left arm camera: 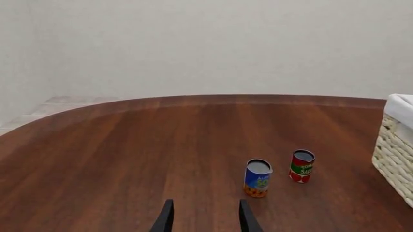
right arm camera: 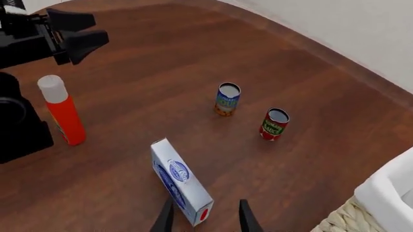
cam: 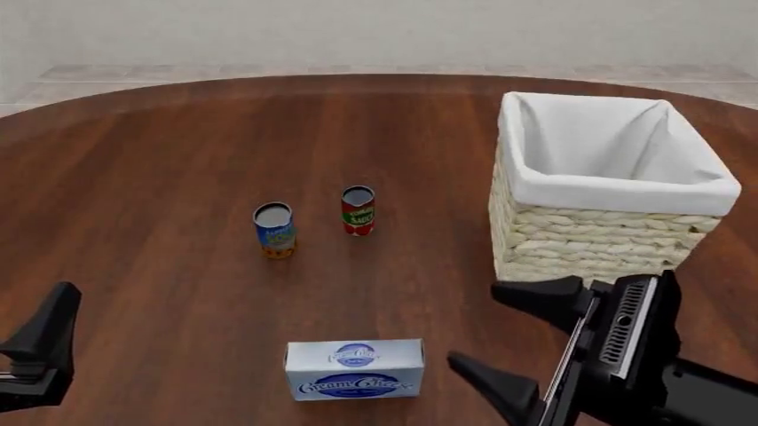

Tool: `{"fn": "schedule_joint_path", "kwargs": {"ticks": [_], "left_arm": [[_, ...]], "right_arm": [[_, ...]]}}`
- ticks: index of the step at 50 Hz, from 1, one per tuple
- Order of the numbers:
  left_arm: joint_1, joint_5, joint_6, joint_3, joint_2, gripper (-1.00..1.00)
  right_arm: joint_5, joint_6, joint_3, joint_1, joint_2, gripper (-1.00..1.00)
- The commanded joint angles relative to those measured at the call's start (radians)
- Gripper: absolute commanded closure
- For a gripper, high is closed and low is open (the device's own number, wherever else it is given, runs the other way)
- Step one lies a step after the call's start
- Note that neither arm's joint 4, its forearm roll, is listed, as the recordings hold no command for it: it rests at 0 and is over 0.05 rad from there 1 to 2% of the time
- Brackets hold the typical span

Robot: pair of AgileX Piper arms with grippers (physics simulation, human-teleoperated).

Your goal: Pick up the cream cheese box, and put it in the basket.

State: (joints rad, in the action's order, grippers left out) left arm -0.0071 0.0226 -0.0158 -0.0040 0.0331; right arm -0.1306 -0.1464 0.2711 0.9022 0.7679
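Note:
The cream cheese box (cam: 355, 368), a white carton with blue ovals, lies flat near the table's front edge; it shows again as the box (right arm camera: 177, 176). My right gripper (cam: 474, 324) hovers open just right of it, apart from it. In the right wrist view the open right gripper (right arm camera: 205, 203) frames the box's near end. The basket (cam: 610, 226), pale wicker with white lining, stands at the right, beyond this gripper. My left gripper (cam: 42, 342) sits at the front left, far from the box, and the left gripper (left arm camera: 206, 212) is open and empty.
A blue can (cam: 273, 229) and a red can (cam: 358, 210) stand mid-table, behind the box. A red bottle with a white cap (right arm camera: 61, 111) stands by the left arm's black base (right arm camera: 19, 125). The basket's corner (left arm camera: 397, 145) edges the left wrist view.

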Motion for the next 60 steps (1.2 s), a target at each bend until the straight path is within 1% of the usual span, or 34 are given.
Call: {"fn": "schedule_joint_path", "kwargs": {"ticks": [1,10,21,23,24,35,45,60], "left_arm": [[0.001,0.001,0.0,0.001,0.003,-1.0],[0.001,-0.007,0.0,0.0,-0.006,-1.0],[0.001,-0.005,0.0,-0.001,-0.005,-1.0],[0.003,-0.004,0.0,-0.001,-0.006,-1.0],[0.002,-0.001,-0.001,-0.001,-0.002,-1.0],[0.0,-0.002,0.002,-0.001,-0.004,-1.0],[-0.001,-0.007,0.004,-0.001,-0.007,-1.0],[-0.002,-0.017,0.008,-0.001,-0.017,-1.0]], "right_arm": [[-0.01,-0.007,0.013,0.007,0.066,-1.0],[-0.005,-0.015,0.024,0.006,0.1,-1.0],[-0.025,-0.021,0.021,-0.001,0.138,-1.0],[-0.044,-0.03,0.022,-0.006,0.179,-1.0],[-0.047,-0.024,0.021,-0.003,0.184,-1.0],[-0.069,-0.029,0.013,-0.003,0.221,-1.0],[-0.071,-0.022,0.001,-0.001,0.226,-1.0],[-0.111,-0.021,-0.003,-0.007,0.289,-1.0]]}}
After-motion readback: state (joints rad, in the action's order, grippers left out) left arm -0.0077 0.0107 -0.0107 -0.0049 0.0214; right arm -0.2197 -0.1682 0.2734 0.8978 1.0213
